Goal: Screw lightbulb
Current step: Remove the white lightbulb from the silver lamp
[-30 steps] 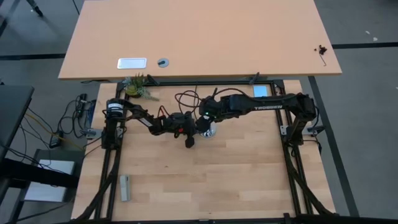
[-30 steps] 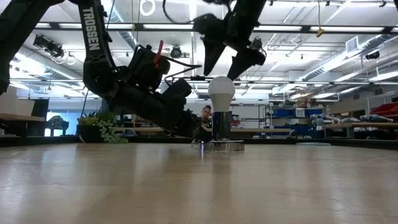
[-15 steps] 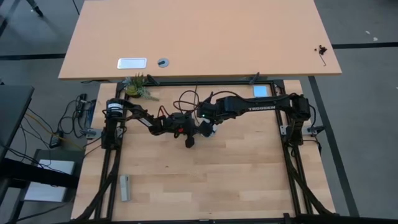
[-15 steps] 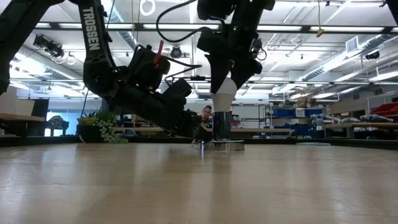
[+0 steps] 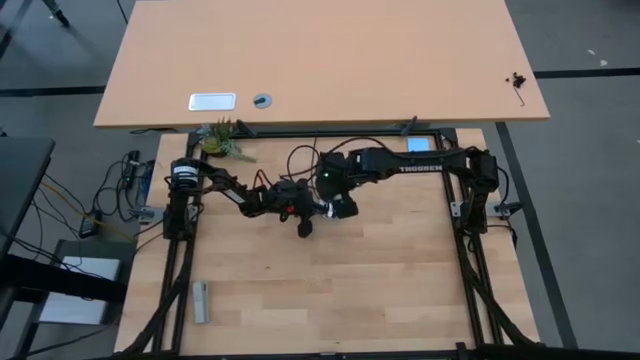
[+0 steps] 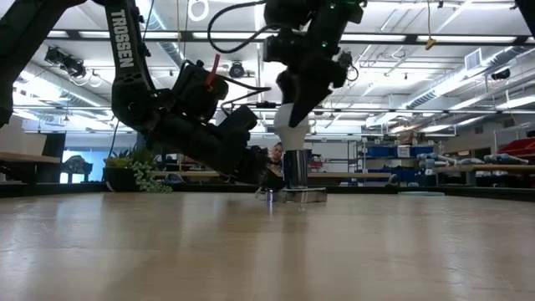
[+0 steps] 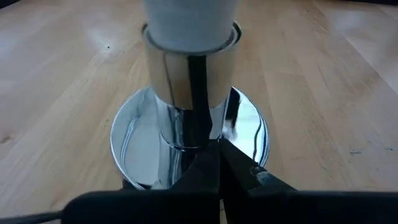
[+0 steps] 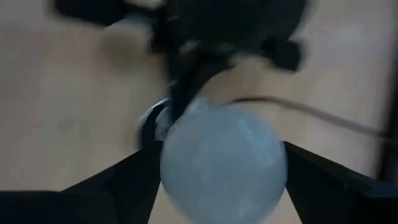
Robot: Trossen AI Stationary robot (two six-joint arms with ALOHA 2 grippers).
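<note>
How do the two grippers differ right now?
The left gripper is shut, low on the shiny socket's base; the right gripper is spread wide around the lightbulb. Left reaches in from the side; right comes from above. Both work on the same lamp.

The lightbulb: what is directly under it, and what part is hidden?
The lightbulb stands in a shiny silver socket with a round base on the wooden table. The right claw straddles the bulb's top. The bulb's threaded end is hidden inside the socket.

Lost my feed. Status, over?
Right pincer straddling lightbulb from above. Left pincer shut at socket base. Bulb seated. Nothing blocking.
</note>
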